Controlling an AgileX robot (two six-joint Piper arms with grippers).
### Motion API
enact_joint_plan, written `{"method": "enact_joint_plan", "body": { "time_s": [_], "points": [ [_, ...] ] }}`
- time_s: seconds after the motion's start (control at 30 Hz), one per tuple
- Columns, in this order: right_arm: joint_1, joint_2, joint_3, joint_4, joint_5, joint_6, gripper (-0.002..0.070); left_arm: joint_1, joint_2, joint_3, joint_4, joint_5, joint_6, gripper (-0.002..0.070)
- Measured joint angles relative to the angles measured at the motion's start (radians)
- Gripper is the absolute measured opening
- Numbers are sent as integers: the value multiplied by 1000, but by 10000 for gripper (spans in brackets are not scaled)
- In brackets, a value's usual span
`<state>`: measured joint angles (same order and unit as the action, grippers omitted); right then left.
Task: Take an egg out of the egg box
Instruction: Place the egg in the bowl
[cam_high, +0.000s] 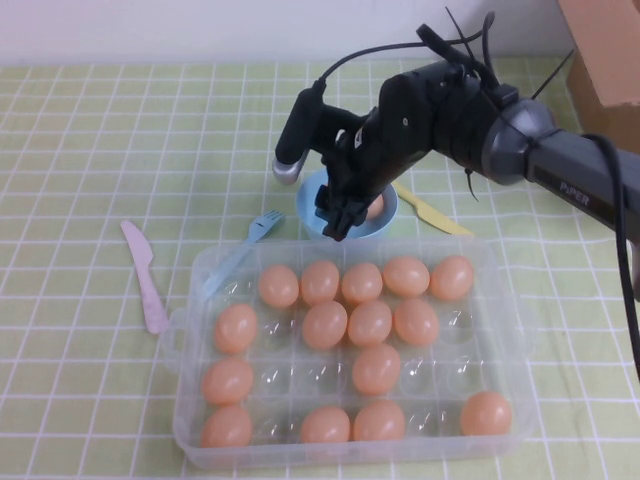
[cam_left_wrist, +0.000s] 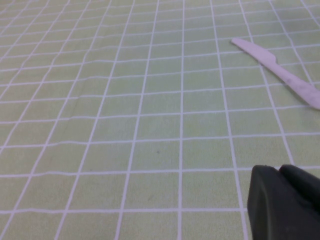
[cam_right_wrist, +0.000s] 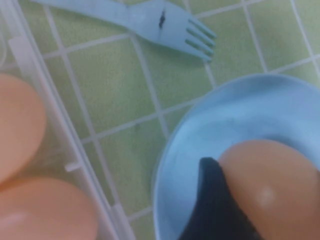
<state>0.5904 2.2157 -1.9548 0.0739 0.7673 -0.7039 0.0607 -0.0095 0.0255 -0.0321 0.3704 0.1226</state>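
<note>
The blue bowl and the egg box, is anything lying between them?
Only bare green tablecloth, clearest in the right wrist view. The right gripper holds an egg over the blue bowl, beyond the egg box.

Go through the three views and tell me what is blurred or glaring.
High view: even light, soft glints on the egg box. Left wrist view: left gripper a dark blur at the corner, knife soft. Right wrist view: right gripper and egg over the bowl blurred from closeness, fork sharper.
</note>
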Motion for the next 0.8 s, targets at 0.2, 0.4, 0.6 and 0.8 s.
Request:
{"method": "enact_joint_plan", "body": {
  "time_s": [0.2, 0.4, 0.6, 0.8],
  "points": [
    [-10, 2, -4, 20, -6, 0, 431, 0, 0, 0, 0, 0, 0, -4],
    [-11, 2, -4, 21, -6, 1, 443, 0, 0, 0, 0, 0, 0, -3],
    [-13, -12, -4, 21, 23, 14, 307, 0, 0, 0, 0, 0, 0, -3],
    [-32, -115, 30, 30, 60, 154, 20, 0, 0, 0, 0, 0, 0, -3]
  ]
}}
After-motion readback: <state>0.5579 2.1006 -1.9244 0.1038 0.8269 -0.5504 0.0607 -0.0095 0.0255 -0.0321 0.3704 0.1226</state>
